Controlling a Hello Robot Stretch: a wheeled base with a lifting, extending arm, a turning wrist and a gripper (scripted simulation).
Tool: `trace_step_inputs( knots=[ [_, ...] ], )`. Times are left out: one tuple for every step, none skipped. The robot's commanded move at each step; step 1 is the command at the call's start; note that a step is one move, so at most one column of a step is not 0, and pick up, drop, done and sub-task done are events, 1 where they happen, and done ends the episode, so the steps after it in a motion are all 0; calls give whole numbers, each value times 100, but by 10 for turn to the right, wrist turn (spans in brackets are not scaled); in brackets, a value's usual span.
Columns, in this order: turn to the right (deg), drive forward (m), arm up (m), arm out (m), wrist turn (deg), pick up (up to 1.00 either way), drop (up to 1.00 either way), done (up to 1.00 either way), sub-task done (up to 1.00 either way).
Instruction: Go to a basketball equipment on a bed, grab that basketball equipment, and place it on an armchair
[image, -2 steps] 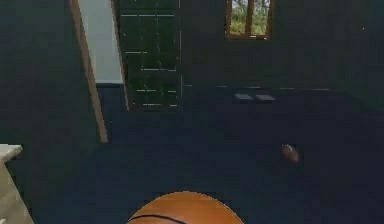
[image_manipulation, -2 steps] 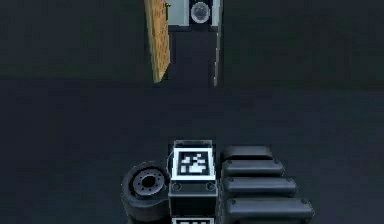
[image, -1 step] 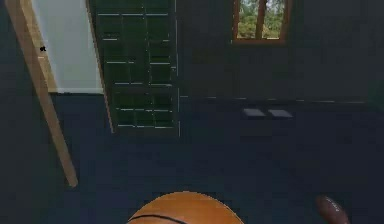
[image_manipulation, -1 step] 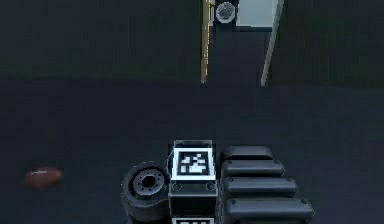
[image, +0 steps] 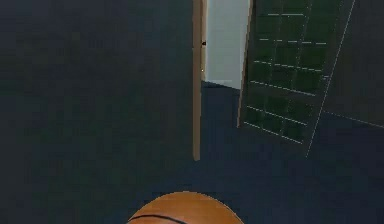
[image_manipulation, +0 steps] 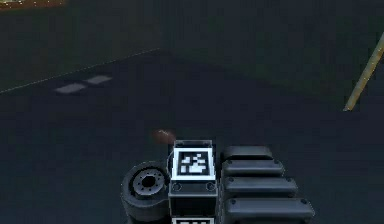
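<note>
The orange basketball (image: 185, 209) is closest. Its round top pokes up at 6 o'clock in the forward view. It is not on a bed here, and dark floor (image: 300, 180) lies beyond it. At 12 o'clock stands a thin wooden door edge (image: 197, 80). Just past it, at 1 o'clock, is a bright doorway (image: 226, 40). A dark green door (image: 290, 70) with small square panels hangs at 2 o'clock.

In the arm side view, the arm (image_manipulation: 255, 185) comes up at 6 o'clock as dark bars packed together. A white square (image_manipulation: 195, 163) with black marks sits beside them. One wheel (image_manipulation: 149, 184) is the dark round lump at 7 o'clock. A small brown blob (image_manipulation: 163, 135) sits just above it. It may be a fingertip, but it is too small to be sure. I cannot tell if the pincer is grasping anything or not.

I think the job now is taking the ball to the armchair. To do it well, roll slowly and aim for the middle of the bright gap. Stay away from both doors so nothing bumps the ball.
</note>
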Motion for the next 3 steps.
trace_step_inputs(
  knots=[
    [0,10,0,0,0,0,0,0,0],
    [90,0,0,0,0,0,0,0,0],
    [0,100,0,0,0,0,0,0,0]
  ],
)
